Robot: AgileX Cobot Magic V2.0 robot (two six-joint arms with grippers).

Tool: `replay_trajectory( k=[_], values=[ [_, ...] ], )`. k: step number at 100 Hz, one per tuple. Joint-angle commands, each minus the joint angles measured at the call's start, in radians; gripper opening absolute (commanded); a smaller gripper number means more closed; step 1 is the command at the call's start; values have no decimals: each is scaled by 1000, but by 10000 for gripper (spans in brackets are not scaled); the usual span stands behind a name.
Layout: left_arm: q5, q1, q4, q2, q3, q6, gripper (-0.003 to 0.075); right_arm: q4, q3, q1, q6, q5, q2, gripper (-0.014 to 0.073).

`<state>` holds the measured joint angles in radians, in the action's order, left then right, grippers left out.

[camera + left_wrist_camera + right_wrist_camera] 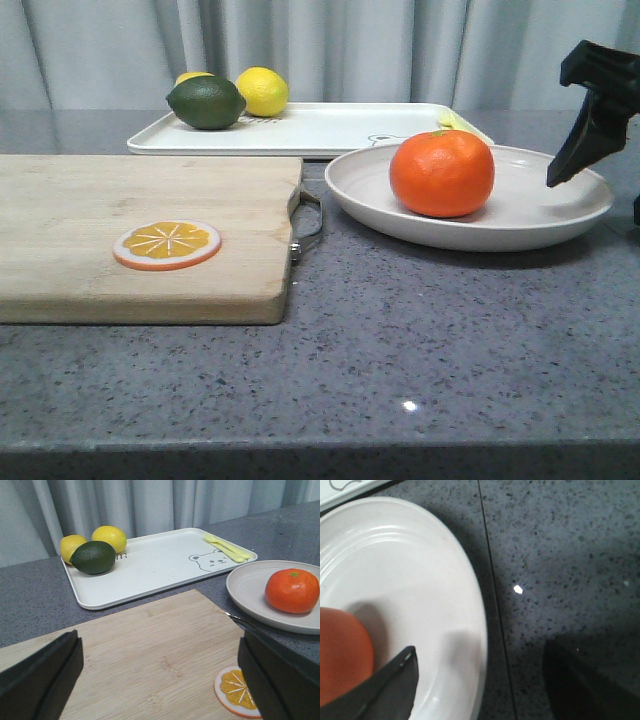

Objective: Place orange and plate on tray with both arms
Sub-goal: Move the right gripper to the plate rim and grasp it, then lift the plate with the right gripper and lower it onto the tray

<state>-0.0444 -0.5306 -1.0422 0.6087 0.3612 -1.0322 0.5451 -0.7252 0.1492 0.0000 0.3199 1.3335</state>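
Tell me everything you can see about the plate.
The plate is wide, shallow, round, cream and matte with a raised rim. It sits flat on the grey speckled counter, in front of the tray and right of the cutting board. The orange rests in it. The right end effector straddles its rim, open.

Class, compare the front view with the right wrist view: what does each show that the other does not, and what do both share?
Only the front view shows the wooden cutting board with its orange slice, and the lime and lemon on the tray. Only the right wrist view shows from above how one finger of the right gripper is over the inside of the plate, the other beyond its rim. Both show plate, orange and grey table.
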Motion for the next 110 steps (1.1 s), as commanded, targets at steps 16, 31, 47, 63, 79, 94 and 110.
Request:
replay_trajectory(
  k=[16,31,47,63,79,94,110],
  values=[
    [-42,2,-5,-4,28,-2,599,14,-29,-1,0,-47,-19,379],
    [-42,2,-5,-4,28,-2,599,16,-29,-1,0,-47,-19,362],
    [-42,2,-5,-4,28,-2,599,22,-29,-1,0,-35,-19,362],
    [-42,2,-5,-4,28,-2,599,22,-29,-1,0,-16,-19,346],
    [-42,2,-5,-4,28,-2,599,22,-29,-1,0,-6,-19,237],
    [-42,2,-5,-4,28,-2,599,23,-29,-1,0,-2,-19,132],
    [-42,2,-5,-4,28,-2,599,25,-29,-1,0,-2,-19,10]
  ],
)
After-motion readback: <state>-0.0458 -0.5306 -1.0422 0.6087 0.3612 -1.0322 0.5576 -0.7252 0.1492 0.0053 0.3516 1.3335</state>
